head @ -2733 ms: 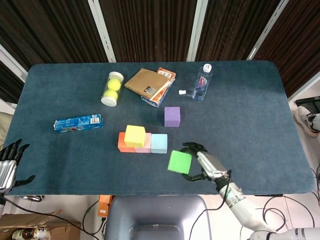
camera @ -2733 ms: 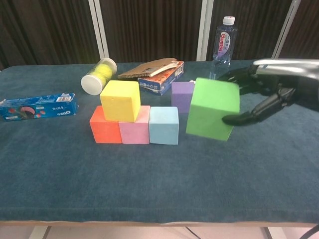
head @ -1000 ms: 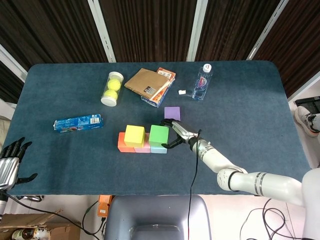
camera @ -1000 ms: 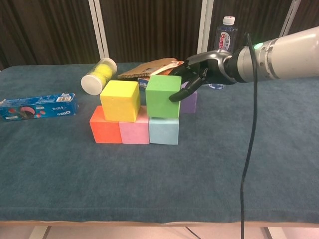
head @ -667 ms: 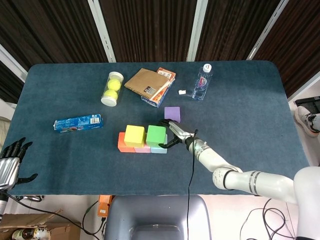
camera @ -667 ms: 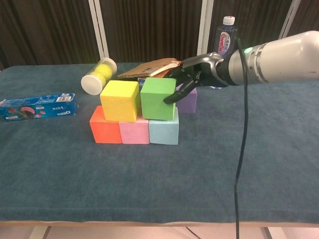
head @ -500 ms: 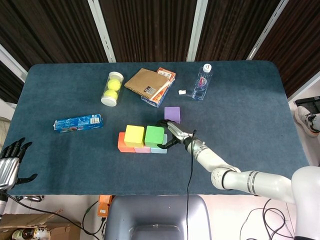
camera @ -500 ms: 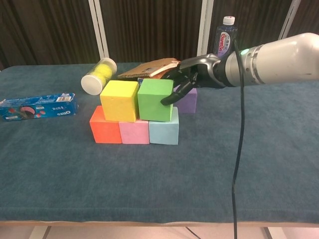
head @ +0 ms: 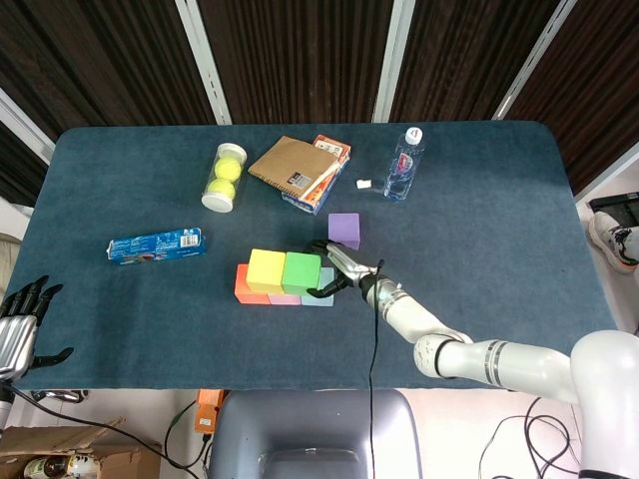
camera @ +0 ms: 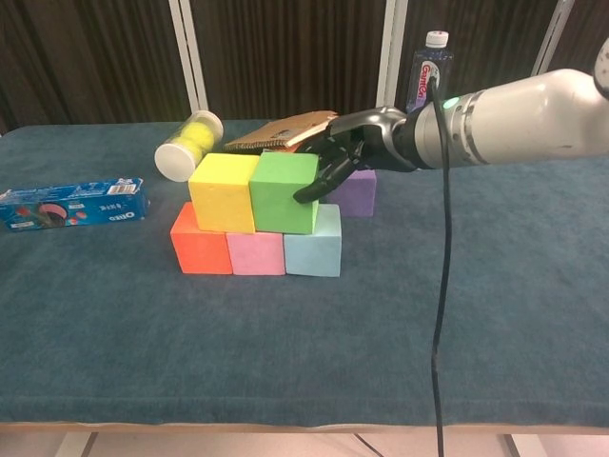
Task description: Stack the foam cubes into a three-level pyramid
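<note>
While purple cube sits behind, right hand grips green cube.

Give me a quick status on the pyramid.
Right hand holds the green cube on the second level, against the yellow cube. Left hand open, over the table's left edge. Purple cube loose behind; nothing blocking.

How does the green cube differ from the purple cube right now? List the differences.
The green cube sits on the second level, atop the pink and light blue cubes; the purple cube rests on the table, behind the stack. The right hand holds the green cube; nothing touches the purple one. Green abuts the yellow cube; purple stands apart. Both look alike in shape.
</note>
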{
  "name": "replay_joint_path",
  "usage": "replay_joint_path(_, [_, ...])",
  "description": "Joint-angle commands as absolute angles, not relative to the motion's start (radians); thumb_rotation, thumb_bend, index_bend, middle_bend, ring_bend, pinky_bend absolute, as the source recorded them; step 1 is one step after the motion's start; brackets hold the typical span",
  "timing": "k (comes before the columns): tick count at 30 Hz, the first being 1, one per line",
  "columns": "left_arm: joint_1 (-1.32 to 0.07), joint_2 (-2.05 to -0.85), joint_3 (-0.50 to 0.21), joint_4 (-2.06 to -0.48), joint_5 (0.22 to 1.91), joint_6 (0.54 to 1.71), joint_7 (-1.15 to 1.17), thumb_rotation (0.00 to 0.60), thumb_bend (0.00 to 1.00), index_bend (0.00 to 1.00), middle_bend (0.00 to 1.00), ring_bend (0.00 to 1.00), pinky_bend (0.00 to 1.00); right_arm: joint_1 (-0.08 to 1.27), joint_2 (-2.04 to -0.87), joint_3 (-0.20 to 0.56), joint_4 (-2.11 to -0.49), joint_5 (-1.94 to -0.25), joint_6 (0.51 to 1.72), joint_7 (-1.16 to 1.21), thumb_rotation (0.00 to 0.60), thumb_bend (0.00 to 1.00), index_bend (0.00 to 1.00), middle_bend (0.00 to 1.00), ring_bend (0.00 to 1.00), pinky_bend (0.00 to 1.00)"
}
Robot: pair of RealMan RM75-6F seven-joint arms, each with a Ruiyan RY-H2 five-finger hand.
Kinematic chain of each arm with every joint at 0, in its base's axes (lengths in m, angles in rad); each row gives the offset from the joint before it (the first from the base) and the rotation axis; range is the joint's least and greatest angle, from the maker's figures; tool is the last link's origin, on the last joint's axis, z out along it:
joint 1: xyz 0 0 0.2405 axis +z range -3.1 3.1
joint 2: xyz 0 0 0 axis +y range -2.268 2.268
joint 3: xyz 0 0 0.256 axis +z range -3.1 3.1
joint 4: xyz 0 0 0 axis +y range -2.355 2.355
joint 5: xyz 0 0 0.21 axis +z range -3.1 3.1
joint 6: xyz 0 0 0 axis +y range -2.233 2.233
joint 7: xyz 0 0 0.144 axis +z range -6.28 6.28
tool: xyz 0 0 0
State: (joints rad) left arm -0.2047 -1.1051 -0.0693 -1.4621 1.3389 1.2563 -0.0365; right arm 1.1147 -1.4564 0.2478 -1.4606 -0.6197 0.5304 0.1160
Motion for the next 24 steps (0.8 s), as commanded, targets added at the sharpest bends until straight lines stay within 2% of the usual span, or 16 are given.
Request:
replay_joint_path(1, [-0.204,-1.105,-0.069,-1.461,1.340,1.257,-0.037,0.600,0.01,0.15,0.00,0.00,0.12,1.117,-1.458,0.247,-1.457,-0.617,0.531,0.115,0.600,0.29,0.40,0.10,0.00,0.00])
replay_joint_path(16, [-0.206,-1.098,-0.068,-1.461,1.333,1.245,-0.039,0.600,0.01,0.15,0.00,0.00,0.12,1.134,-1.475,0.250,-1.429,-0.603,0.516,0.119,0.600,0.29,0.38,0.10,0.00,0.00])
replay_joint_path(24, [-0.206,-1.097,-0.068,-1.458,1.332,1.241,-0.043,0.600,0.01,0.15,0.00,0.00,0.12,1.139,-1.476,0.241,-1.433,-0.601,0.512,0.114,0.600,0.29,0.27,0.08,0.00,0.00])
